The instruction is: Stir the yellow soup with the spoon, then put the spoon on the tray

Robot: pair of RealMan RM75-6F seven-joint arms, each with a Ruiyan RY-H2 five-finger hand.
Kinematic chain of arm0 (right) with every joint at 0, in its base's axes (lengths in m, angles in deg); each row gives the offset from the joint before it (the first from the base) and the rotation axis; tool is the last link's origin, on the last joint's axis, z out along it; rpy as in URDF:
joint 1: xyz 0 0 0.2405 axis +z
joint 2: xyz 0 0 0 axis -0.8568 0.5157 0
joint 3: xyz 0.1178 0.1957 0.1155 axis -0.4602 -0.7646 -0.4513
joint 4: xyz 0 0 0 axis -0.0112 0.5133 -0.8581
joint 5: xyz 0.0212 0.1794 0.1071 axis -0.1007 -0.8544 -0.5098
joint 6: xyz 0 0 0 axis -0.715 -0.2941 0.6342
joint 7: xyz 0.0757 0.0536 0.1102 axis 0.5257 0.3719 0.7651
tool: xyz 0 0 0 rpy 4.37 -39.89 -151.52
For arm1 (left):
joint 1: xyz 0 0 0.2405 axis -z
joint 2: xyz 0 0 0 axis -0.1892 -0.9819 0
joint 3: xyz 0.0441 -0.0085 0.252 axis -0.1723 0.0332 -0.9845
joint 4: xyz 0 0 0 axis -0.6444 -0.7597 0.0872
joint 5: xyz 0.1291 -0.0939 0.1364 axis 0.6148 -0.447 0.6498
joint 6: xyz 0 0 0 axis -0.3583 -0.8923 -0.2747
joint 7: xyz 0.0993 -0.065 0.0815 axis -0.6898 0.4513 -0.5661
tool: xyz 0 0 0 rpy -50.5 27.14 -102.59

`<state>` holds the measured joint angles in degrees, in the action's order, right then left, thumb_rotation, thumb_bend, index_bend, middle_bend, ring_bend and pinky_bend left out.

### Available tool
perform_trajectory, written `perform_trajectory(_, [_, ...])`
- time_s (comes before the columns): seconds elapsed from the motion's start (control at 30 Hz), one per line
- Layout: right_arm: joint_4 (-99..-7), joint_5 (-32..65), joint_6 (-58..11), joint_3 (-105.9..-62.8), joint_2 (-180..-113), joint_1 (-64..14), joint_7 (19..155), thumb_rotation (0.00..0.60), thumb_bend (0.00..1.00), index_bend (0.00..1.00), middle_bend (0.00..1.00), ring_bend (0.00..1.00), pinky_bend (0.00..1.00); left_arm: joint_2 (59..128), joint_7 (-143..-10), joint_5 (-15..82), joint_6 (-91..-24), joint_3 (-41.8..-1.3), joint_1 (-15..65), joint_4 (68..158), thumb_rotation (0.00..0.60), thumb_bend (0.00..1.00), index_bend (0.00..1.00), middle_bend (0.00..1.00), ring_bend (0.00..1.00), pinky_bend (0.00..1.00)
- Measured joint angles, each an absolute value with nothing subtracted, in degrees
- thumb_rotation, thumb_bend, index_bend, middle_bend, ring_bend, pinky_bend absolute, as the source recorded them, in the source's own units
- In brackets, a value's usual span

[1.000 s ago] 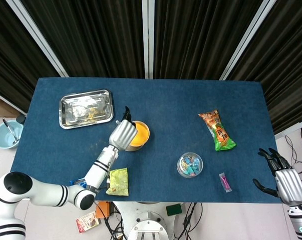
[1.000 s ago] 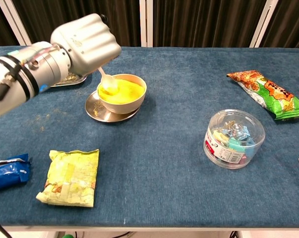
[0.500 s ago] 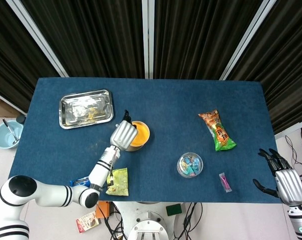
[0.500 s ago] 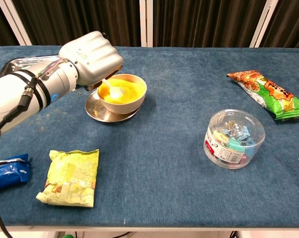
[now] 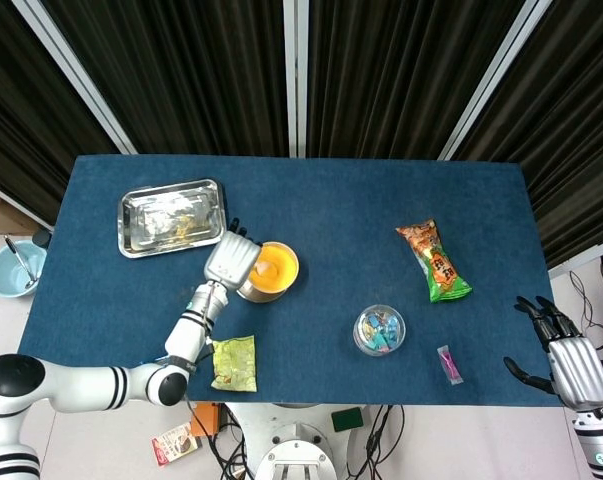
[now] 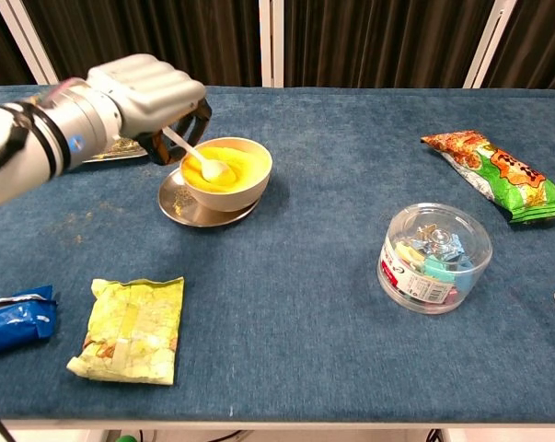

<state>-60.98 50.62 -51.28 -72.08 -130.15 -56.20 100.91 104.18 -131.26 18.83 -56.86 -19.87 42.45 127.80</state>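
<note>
A bowl of yellow soup [image 5: 269,271] [image 6: 229,171] stands on a small metal saucer [image 6: 190,207] left of the table's middle. My left hand [image 5: 230,260] [image 6: 146,90] hovers at the bowl's left rim and grips a white spoon [image 6: 196,155], whose tip dips into the soup. The metal tray [image 5: 172,216] [image 6: 111,150] lies at the back left, behind the hand. My right hand [image 5: 571,362] hangs off the table's front right corner, fingers spread, holding nothing.
A yellow-green packet [image 5: 235,362] [image 6: 132,328] and a blue wrapper [image 6: 14,318] lie near the front left edge. A clear round tub [image 5: 379,329] [image 6: 433,256], a snack bag [image 5: 434,261] [image 6: 492,174] and a small pink item [image 5: 448,363] sit on the right.
My left hand has sunk a little and turned at the bowl's left rim, carrying the spoon's handle with it; the spoon tip has stayed in the soup. The right hand has not moved.
</note>
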Motion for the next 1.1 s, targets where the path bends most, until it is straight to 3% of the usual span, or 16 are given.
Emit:
perform_trajectory(0.33, [-61.0,50.7,-51.7,-72.1,-130.1,-56.4,101.0,0.6,0.24,0.1,0.19,0.08,0.2,98.3,-127.5,18.4,-56.7,-18.2,41.8,134.0,0.6,0.5,0.6,0.54,0.33,0.18])
perform_trajectory(0.6, [-60.7,50.7,-52.0,-72.1,-130.1,-56.6,101.3,0.6,0.24,0.1,0.19,0.08,0.2,96.8,-132.5,19.4,-59.6,-19.3,42.7,136.4,0.6,0.5,0.61,0.55,0.33,0.19])
perform_trajectory(0.87, [-60.4,50.4,-51.8,-72.1,-130.2,-56.6,101.7,0.6,0.24,0.1,0.19,0.08,0.2,101.1,-143.7,20.2,-62.8,-22.8,44.7,132.9,0.6,0.5,0.62,0.55,0.33,0.19])
perform_trajectory(1.1, [-60.2,50.1,-51.7,-72.1,-130.1,-56.8,101.9,0.6,0.24,0.1,0.19,0.08,0.2,106.3,-145.1,19.1,-62.6,-23.7,45.4,126.5,0.6,0.5,0.62,0.55,0.33,0.19])
